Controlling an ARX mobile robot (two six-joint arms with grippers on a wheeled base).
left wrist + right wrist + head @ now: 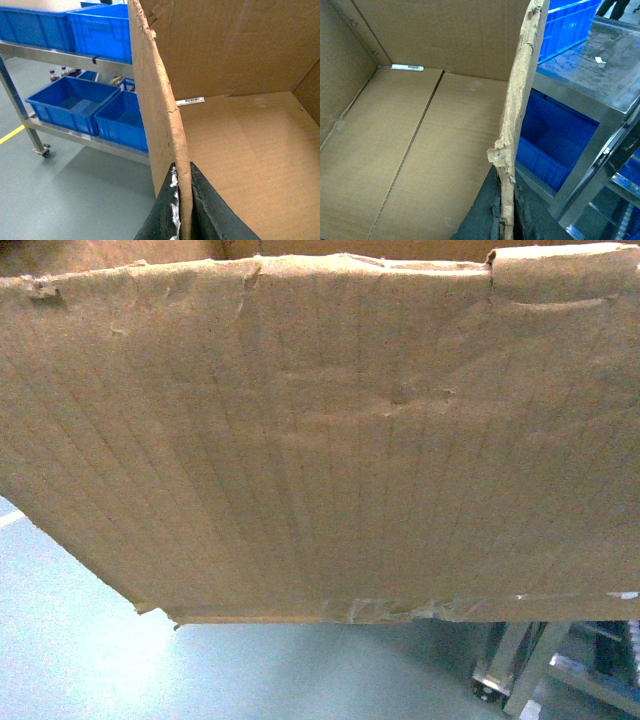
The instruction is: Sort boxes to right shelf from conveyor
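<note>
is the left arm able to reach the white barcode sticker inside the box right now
Probably not: the left gripper is clamped on the cardboard box wall, and the sticker sits at the far wall across the floor.

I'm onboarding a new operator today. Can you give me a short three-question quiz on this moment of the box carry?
1. True or false: the cardboard box is empty apart from a white sticker strip.
2. Which wall does the left end effector clamp? A) the box's torn-edged side wall B) a blue crate
3. Fill in: the right end effector is shut on the box's ____ wall.

Key: 1 true; 2 A; 3 side
</note>
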